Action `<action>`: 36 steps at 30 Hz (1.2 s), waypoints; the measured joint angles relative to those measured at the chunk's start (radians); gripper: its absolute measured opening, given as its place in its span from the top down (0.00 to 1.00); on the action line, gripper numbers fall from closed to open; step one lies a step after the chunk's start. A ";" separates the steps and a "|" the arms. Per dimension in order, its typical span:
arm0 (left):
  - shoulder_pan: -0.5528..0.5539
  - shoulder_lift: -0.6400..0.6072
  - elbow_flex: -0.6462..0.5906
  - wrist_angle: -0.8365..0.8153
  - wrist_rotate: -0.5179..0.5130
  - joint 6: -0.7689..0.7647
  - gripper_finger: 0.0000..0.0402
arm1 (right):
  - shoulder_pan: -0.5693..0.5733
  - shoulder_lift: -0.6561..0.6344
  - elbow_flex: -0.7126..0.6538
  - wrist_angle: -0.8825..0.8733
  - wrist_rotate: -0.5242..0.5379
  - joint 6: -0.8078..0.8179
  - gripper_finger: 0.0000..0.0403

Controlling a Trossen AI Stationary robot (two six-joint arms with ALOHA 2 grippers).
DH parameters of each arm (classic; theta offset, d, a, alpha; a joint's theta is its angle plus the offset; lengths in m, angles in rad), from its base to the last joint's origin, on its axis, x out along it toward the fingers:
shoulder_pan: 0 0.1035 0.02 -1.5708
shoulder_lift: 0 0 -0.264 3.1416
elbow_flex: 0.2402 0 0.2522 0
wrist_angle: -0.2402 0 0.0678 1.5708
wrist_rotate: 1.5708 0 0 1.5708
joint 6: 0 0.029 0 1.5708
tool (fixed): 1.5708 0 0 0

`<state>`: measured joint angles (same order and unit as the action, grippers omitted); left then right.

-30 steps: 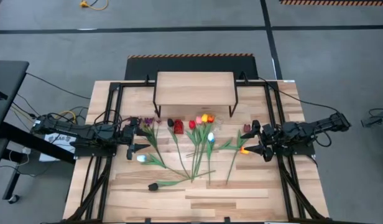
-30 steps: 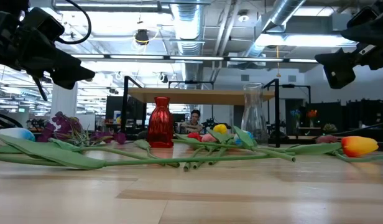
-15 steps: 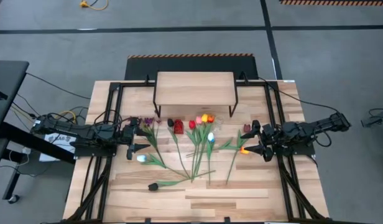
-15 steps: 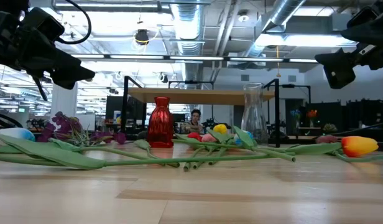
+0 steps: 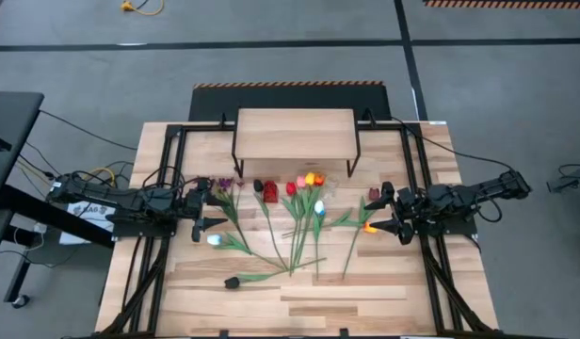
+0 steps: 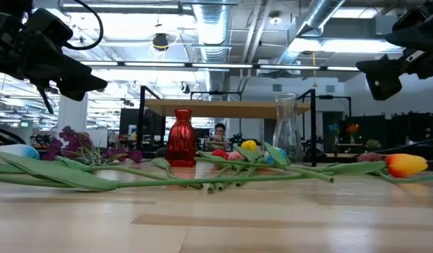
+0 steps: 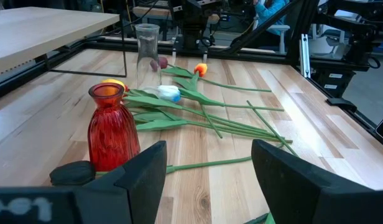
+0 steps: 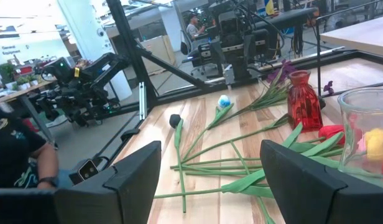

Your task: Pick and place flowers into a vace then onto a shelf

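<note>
On the table (image 5: 365, 292), the flowers (image 5: 295, 221) lie fanned out in the middle, between my two tools, with the blossoms toward the far side and the stems running together toward the near edge. The shelf (image 5: 295, 134) stands at the far edge, with nothing on it.

My left tool (image 5: 201, 209) hangs above the table at the left, beside the purple blossoms (image 5: 224, 184); its fingers are wide apart and hold nothing. My right tool (image 5: 380, 213) hangs at the right, close to an orange tulip (image 5: 370, 227), also wide apart and holding nothing.

The high view shows the whole fan, but the vases are hard to read there. The low view shows a red vase (image 6: 181, 147) and a clear glass vase (image 6: 287, 138) standing upright in front of the shelf, both with no flowers inside. My left wrist view shows the red vase close by, with a near-black tulip head (image 7: 72, 172) just beside it. My right wrist view cuts off the glass vase at the edge and shows a person's arm (image 8: 39, 168) beyond the table.

Nothing differs from one second ago: both arms and all the flowers are in the same places.
</note>
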<state>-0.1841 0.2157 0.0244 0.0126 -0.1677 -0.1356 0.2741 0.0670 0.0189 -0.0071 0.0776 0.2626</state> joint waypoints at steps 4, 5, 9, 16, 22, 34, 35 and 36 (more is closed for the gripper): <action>0.000 0.000 0.000 0.000 0.000 0.000 0.44 | 0.000 0.000 0.000 0.000 0.000 0.000 0.34; 0.000 0.000 0.000 0.000 0.000 0.000 0.44 | 0.000 0.000 0.000 0.000 0.000 0.000 0.34; 0.000 0.000 0.000 0.000 0.000 0.000 0.44 | -0.001 0.000 0.000 0.000 0.001 -0.007 0.34; 0.000 0.000 0.000 0.000 0.000 0.000 0.44 | -0.002 0.000 0.000 0.000 0.002 -0.032 0.34; 0.000 0.000 0.000 0.000 0.000 0.000 0.44 | -0.002 0.000 0.000 0.000 0.002 -0.033 0.34; 0.000 0.000 0.000 0.000 0.000 0.000 0.44 | -0.002 0.000 -0.004 0.030 0.003 -0.002 0.34; 0.000 0.000 0.000 0.001 0.000 0.000 0.44 | -0.002 0.000 -0.003 0.051 0.003 -0.002 0.34; 0.000 0.000 0.000 0.002 0.000 0.000 0.44 | -0.002 0.000 -0.003 0.080 0.003 -0.002 0.34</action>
<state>-0.1837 0.2161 0.0242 0.0146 -0.1677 -0.1356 0.2726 0.0669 0.0154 0.0728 0.0807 0.2611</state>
